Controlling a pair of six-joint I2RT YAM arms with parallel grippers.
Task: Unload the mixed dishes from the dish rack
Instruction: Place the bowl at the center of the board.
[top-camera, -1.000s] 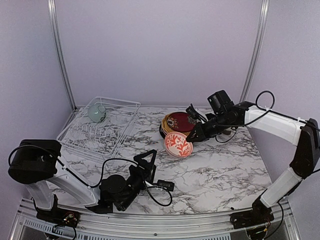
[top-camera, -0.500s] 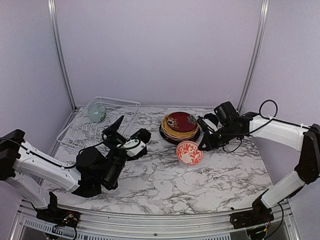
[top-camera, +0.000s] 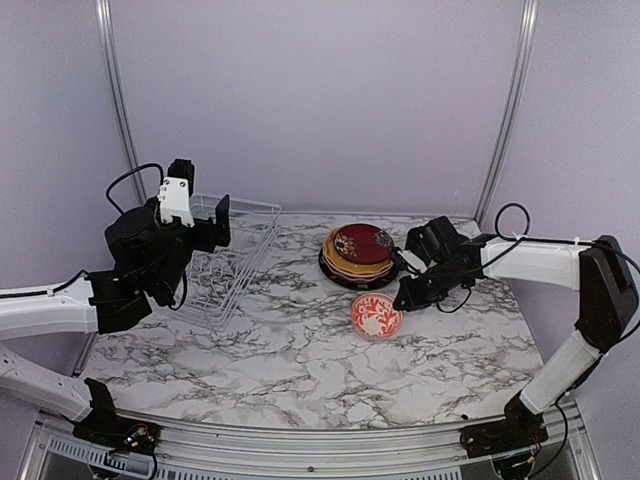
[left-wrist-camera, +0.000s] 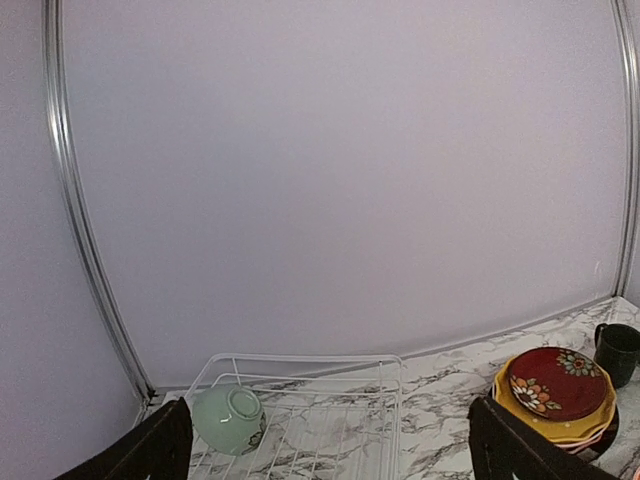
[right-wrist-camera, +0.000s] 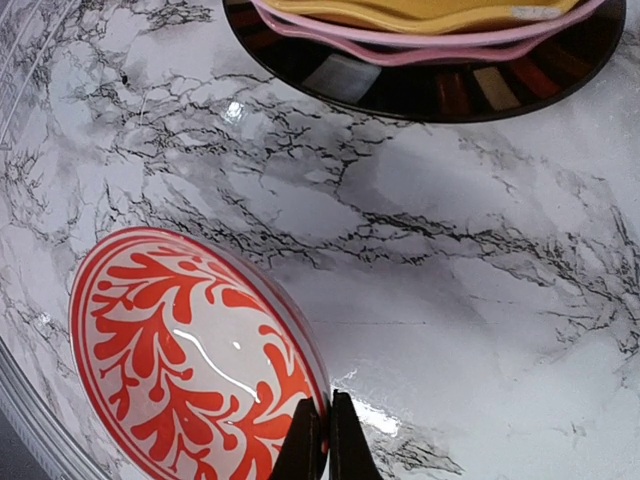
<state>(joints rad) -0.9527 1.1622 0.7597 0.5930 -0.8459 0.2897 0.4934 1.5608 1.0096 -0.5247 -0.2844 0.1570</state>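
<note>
The white wire dish rack (top-camera: 235, 262) stands at the far left and holds a pale green bowl (left-wrist-camera: 230, 420) lying on its side in its back left corner. My left gripper (top-camera: 205, 225) is raised over the rack, open and empty, and it hides the bowl in the top view. It also shows in the left wrist view (left-wrist-camera: 330, 420). My right gripper (top-camera: 402, 298) is shut on the rim of a small red-and-white patterned bowl (top-camera: 377, 316), tilted low over the table. Its fingertips (right-wrist-camera: 313, 445) pinch the bowl's (right-wrist-camera: 190, 370) edge.
A stack of plates (top-camera: 360, 250) sits right of the rack, a dark red floral plate on top, then orange-yellow, pink and black (right-wrist-camera: 430, 75). A dark mug (left-wrist-camera: 618, 350) stands right of the stack. Metal frame posts (top-camera: 118, 110) rise at the back corners.
My left arm swung up from the table's front to above the rack. My right gripper carried the red-and-white bowl from beside the plate stack down toward the table.
</note>
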